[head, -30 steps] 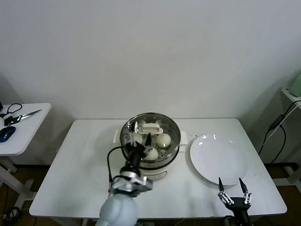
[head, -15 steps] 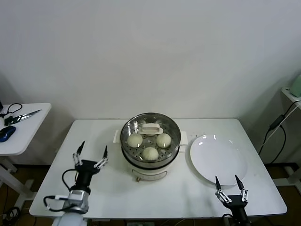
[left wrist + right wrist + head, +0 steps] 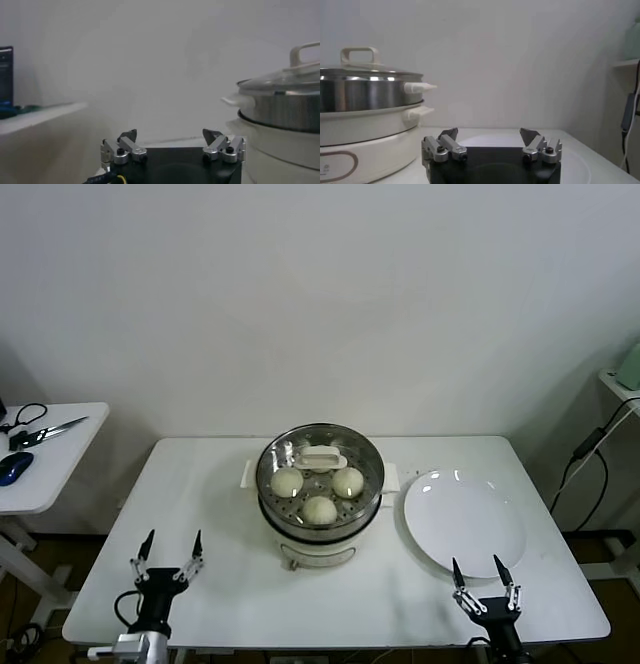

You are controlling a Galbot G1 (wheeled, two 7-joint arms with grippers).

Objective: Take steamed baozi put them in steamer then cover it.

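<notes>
The steamer (image 3: 370, 474), a shiny steel basket on a cream cooker base, stands mid-table with the glass cover (image 3: 290, 452) and its cream handle (image 3: 322, 456) on it. Three pale baozi (image 3: 287, 481) (image 3: 347, 481) (image 3: 319, 509) show through the glass; a fourth is hidden. The steamer also shows in the left wrist view (image 3: 280, 107) and the right wrist view (image 3: 365, 95). My left gripper (image 3: 169, 549) is open and empty at the table's front left. My right gripper (image 3: 479, 572) is open and empty at the front right, near the plate.
A flat white plate (image 3: 462, 522) lies right of the steamer and shows in the right wrist view (image 3: 485, 140). A small side table (image 3: 50, 464) at the far left holds scissors (image 3: 45, 429) and a blue mouse (image 3: 14, 467). A cable (image 3: 590, 446) hangs at the right.
My left arm has drawn back from the steamer to the table's front left edge, gripper open. My right gripper has shifted slightly left.
</notes>
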